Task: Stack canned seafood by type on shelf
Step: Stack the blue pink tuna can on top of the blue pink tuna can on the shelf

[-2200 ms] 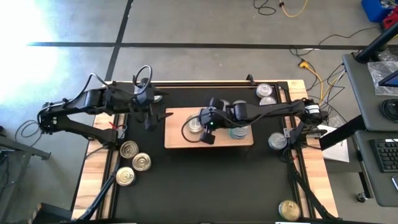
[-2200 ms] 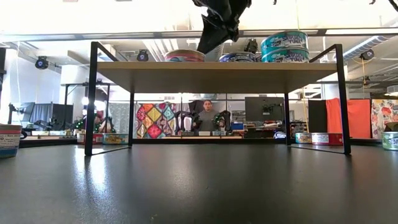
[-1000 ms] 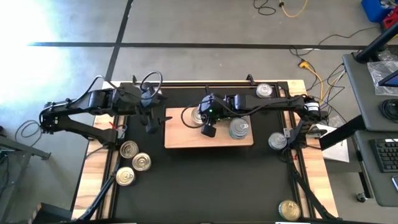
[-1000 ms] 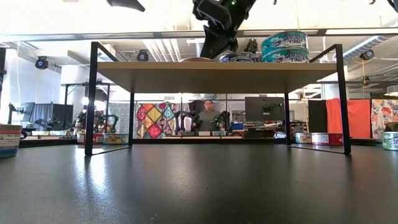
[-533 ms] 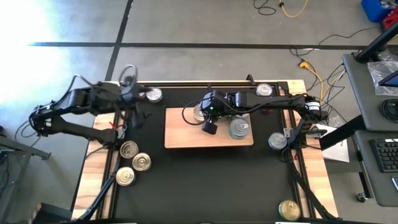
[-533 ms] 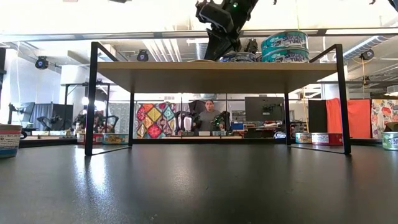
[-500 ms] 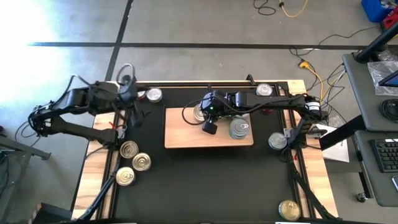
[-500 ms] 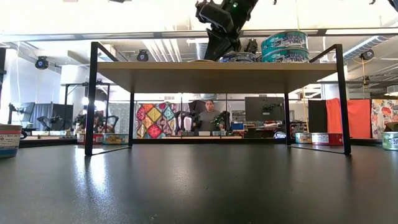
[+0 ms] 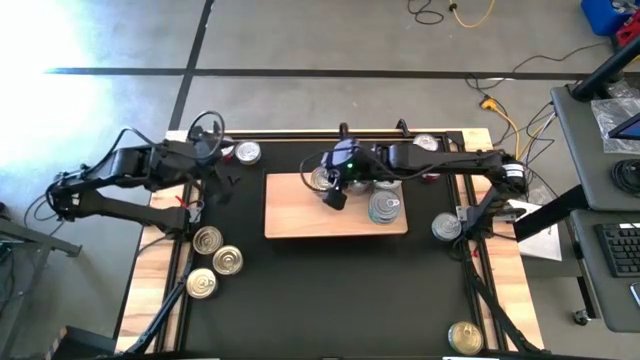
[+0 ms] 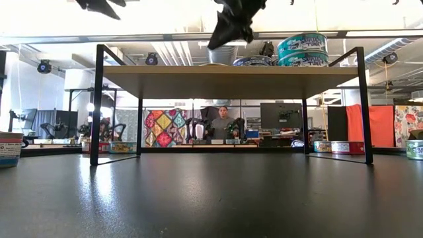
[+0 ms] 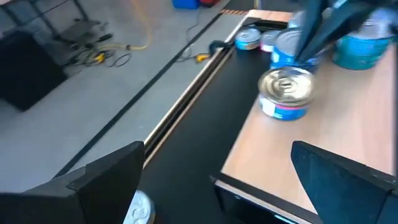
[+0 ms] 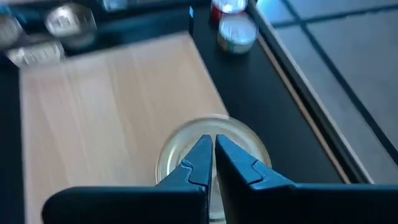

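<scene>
Right gripper (image 12: 211, 152) pressed together, empty, hovering just above silver-lidded tin (image 12: 214, 146) on shelf (image 9: 300, 215). Spread fingers before descending; centre over lid. Left gripper (image 9: 222, 180) spread, empty, off shelf's edge near loose tin (image 9: 247, 152) on worktop (image 9: 330, 290); approach level.

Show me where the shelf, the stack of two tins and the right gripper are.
shelf (image 9: 300, 215): high view, bare board
stack of two tins (image 10: 302, 49): low view, side labels
right gripper (image 12: 211, 163): right wrist view, between the shut fingertips
</scene>
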